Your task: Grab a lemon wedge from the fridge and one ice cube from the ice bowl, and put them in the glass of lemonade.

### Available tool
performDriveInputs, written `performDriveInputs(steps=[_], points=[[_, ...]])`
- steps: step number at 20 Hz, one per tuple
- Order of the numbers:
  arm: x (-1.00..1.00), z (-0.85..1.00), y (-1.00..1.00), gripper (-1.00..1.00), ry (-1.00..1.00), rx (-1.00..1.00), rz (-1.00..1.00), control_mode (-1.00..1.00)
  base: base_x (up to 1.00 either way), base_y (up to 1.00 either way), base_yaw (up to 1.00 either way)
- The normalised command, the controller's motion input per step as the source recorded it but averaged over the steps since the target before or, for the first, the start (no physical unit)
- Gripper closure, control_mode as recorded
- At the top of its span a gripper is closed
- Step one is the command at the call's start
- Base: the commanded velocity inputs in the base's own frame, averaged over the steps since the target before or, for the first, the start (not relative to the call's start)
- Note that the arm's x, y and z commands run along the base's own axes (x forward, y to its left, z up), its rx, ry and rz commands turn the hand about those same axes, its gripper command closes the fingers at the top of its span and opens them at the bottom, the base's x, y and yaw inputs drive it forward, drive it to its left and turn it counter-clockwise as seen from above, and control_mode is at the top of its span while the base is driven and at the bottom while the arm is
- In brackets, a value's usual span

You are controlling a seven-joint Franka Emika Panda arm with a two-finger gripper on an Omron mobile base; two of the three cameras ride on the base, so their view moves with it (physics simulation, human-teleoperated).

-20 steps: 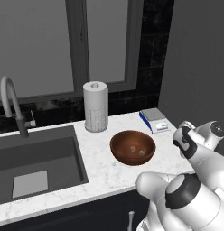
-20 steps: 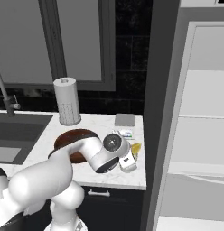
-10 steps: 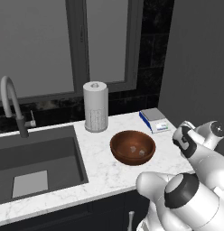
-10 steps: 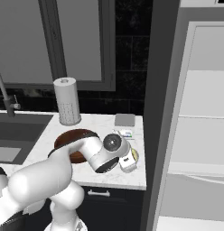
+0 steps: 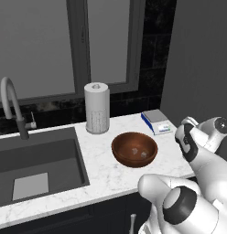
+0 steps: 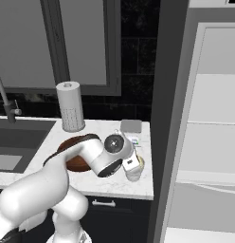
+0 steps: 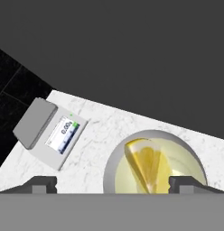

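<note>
Floating in the glass of lemonade (image 7: 154, 164), the lemon wedge (image 7: 147, 164) sits free of the gripper (image 7: 113, 182), whose 2 fingers stand spread wide just above the rim, near the ice bowl (image 5: 134, 149).

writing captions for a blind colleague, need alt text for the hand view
A lemon wedge sits in the glass of lemonade, seen from above between the open gripper's two dark fingertips. The glass stands on a white marble counter, with a small grey scale up and to the left and a dark wall behind.
</note>
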Motion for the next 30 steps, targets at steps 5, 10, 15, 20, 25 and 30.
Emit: performDriveInputs(steps=[5, 10, 15, 20, 25, 30], points=[[-0.03, 0.09, 0.02, -1.0, 0.0, 0.0, -0.02, -1.0, 0.0, 0.0, 0.0], [-0.23, 0.0, 0.01, -1.0, 0.0, 0.0, -0.01, -1.0, 0.0, 0.0, 0.0], [-0.17, 0.0, 0.03, -1.0, 0.0, 0.0, 0.0, -1.0, 0.0, 0.0, 0.0], [-0.06, 0.03, 0.25, -1.0, 0.0, 0.0, 0.0, -1.0, 0.0, 0.0, 0.0], [-0.02, 0.09, 0.28, -1.0, 0.0, 0.0, 0.0, -1.0, 0.0, 0.0, 0.0], [0.0, 0.49, 0.7, -1.0, 0.06, -0.13, 0.15, -1.0, 0.0, 0.0, 0.0]])
